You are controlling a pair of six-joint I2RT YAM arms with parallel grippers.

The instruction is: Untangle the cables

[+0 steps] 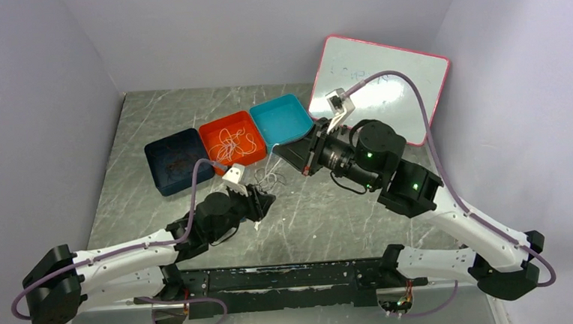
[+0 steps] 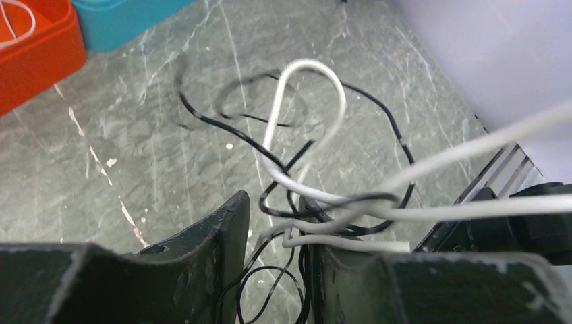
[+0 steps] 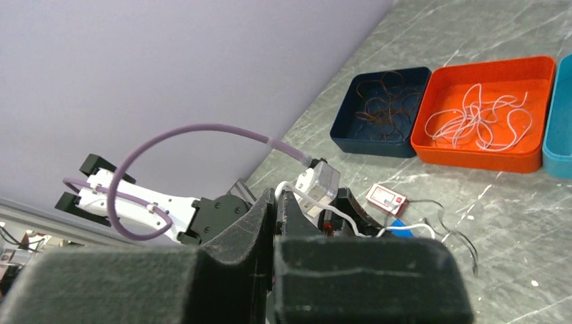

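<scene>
A tangle of thin white and black cables (image 1: pixel 271 179) hangs over the marble table in front of the trays. My left gripper (image 1: pixel 262 202) is down at the tangle. In the left wrist view its jaws (image 2: pixel 273 202) stand partly apart, with black strands (image 2: pixel 270 277) and a white strand (image 2: pixel 351 244) running between them. A white loop (image 2: pixel 317 63) rises beyond the tips. One white cable (image 2: pixel 472 145) stretches up to the right. My right gripper (image 1: pixel 283 150) is raised above the tangle, and its fingertips (image 3: pixel 273 192) are shut on that white cable (image 3: pixel 337 212).
Three trays stand in a row behind the tangle: a navy tray (image 1: pixel 155 159) with dark cords, an orange tray (image 1: pixel 225 122) with white cables, and a teal tray (image 1: pixel 284 117). A whiteboard (image 1: pixel 384 81) leans at the back right. A small red-and-white tag (image 3: pixel 388 197) lies by the tangle.
</scene>
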